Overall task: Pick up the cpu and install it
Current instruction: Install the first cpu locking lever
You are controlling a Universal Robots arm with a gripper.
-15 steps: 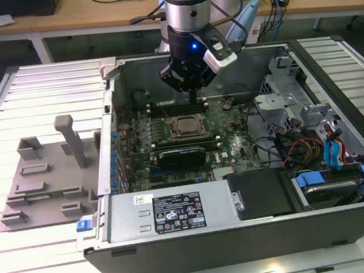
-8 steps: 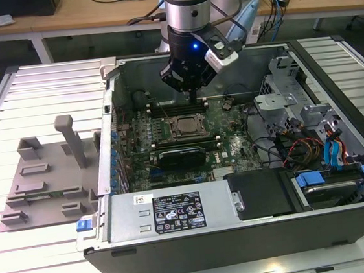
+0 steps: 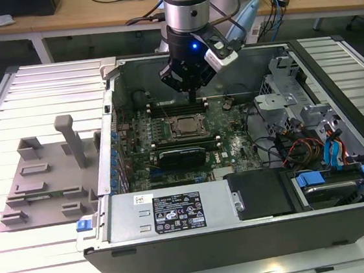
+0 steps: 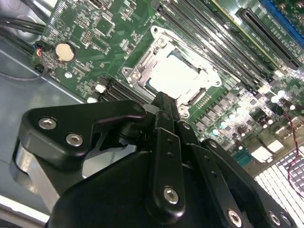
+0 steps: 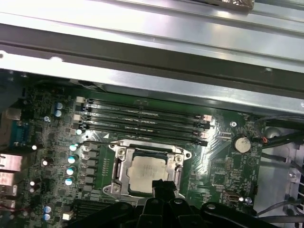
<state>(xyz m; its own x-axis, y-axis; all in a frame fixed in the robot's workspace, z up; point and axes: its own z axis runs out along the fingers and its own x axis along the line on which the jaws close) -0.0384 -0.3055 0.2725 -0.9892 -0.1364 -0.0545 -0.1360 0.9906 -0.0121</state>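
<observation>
Silver and black, the arm (image 3: 188, 5) comes straight down from above into the open computer case (image 3: 244, 234), which lies on its side on a bench (image 3: 27, 270) made of pale metal slats. The gripper (image 3: 192, 95) points down at the green motherboard (image 3: 235, 147) and hangs just above the row of long black memory slots (image 5: 142, 118), a little behind the socket (image 3: 185, 127) as the exterior view shows it. A small blue light shines on the wrist. In both wrist views the black fingers (image 4: 164, 102) come together to one narrow tip with nothing between them, so the gripper is closed and empty.

The cpu (image 5: 148, 174) already sits inside the metal frame of the socket. Its pale silver top faces up, and in the second wrist view the light washes it out to almost white (image 4: 178, 78). In the first wrist view the tip of the gripper covers one edge of it.

A black label (image 3: 177, 212) with white print and small symbols is on the grey box at the near side of the case; the writing is too small to read. A round coin battery (image 5: 242, 143) is on the board near the socket. Beside the case, at the exterior view's left, lies a grey plastic tray (image 3: 50, 183) with raised holders. The upper part of the arm is cut off by the frame.
</observation>
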